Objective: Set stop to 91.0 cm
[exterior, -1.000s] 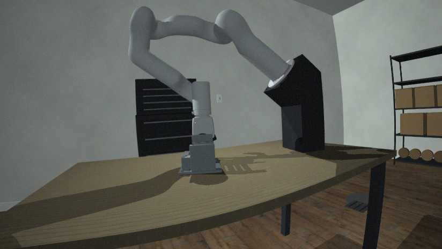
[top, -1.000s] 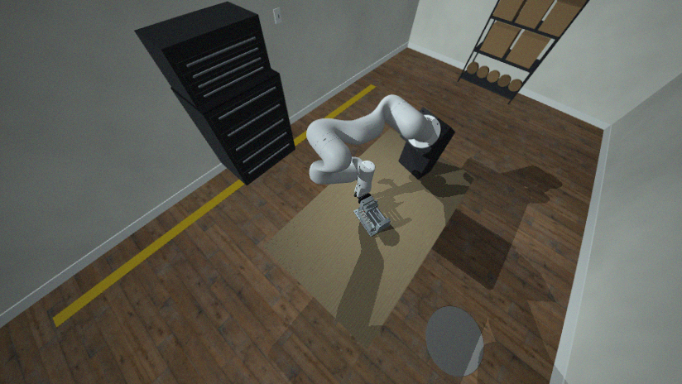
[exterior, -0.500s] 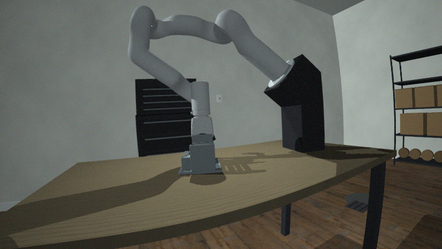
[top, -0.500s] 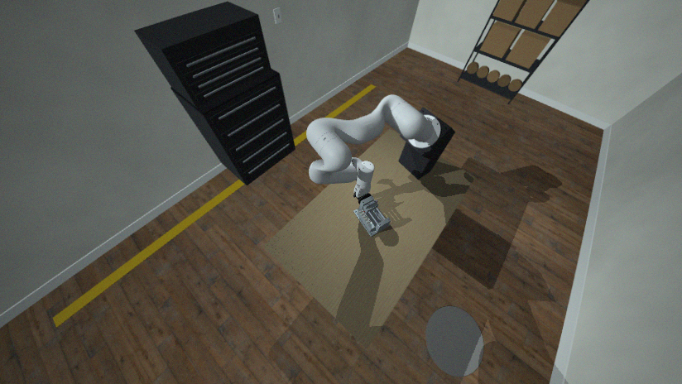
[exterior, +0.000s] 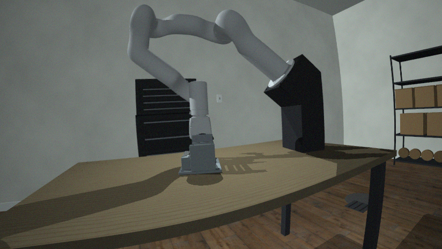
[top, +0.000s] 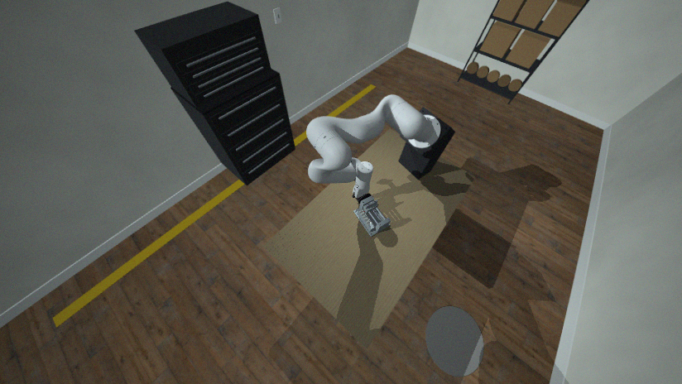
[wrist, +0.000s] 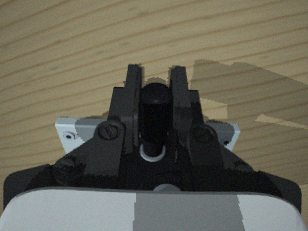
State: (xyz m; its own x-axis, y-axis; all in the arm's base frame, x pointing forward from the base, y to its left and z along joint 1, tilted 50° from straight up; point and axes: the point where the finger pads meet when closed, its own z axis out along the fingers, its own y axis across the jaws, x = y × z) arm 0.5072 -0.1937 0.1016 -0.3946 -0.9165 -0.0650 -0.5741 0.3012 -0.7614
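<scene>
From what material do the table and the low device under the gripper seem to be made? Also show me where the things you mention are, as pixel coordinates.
The table (exterior: 247,191): probably wood or a wood-look laminate, matt, since fine grain lines run across it. The device (top: 373,220) (exterior: 202,157): perhaps painted metal, though hard plastic is possible; it is plain grey, with screw-like holes in its plate.

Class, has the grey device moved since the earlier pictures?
No: the grey device sits in the same place relative to the table's edges.
</scene>
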